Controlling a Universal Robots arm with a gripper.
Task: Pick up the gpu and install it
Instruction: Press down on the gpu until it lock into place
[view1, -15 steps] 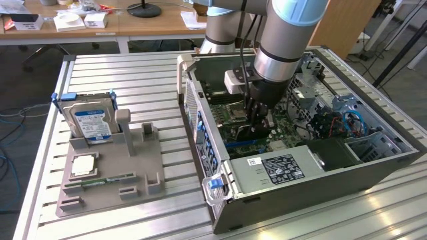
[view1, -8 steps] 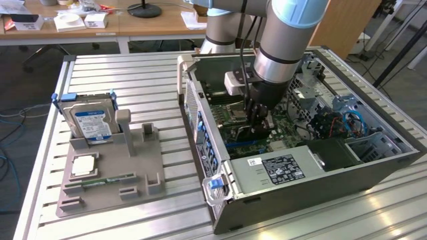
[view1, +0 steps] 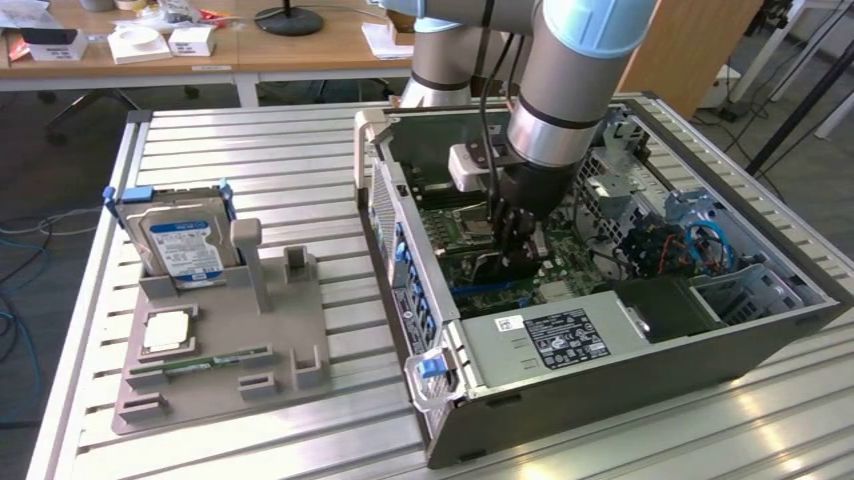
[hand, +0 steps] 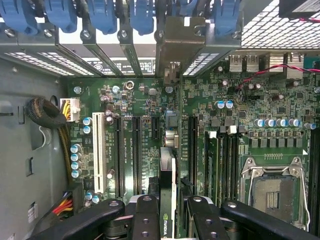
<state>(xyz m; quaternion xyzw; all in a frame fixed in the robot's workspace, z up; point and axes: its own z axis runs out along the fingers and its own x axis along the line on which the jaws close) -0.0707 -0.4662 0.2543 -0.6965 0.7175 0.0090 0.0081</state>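
Note:
In the wrist view the gpu (hand: 169, 172) appears edge-on as a thin dark card, and its pale metal bracket (hand: 180, 45) reaches the case's rear slot openings. My gripper (hand: 170, 207) is shut on the card, one black finger (hand: 145, 210) on each side. The card stands upright over the motherboard (hand: 125, 100), in line with the long black expansion slots (hand: 135, 150). Whether it touches a slot I cannot tell. In the exterior view my gripper (view1: 514, 245) is down inside the open computer case (view1: 627, 390), over the green board.
The CPU socket (hand: 272, 190) and the memory slots (hand: 222, 165) lie beside the card. Blue slot latches (hand: 102, 15) line the case's rear wall. Outside the case a grey fixture tray (view1: 220, 370) holds a hard drive (view1: 184, 245) and a green memory stick (view1: 214, 362). The power supply (view1: 554, 335) fills the case's near end.

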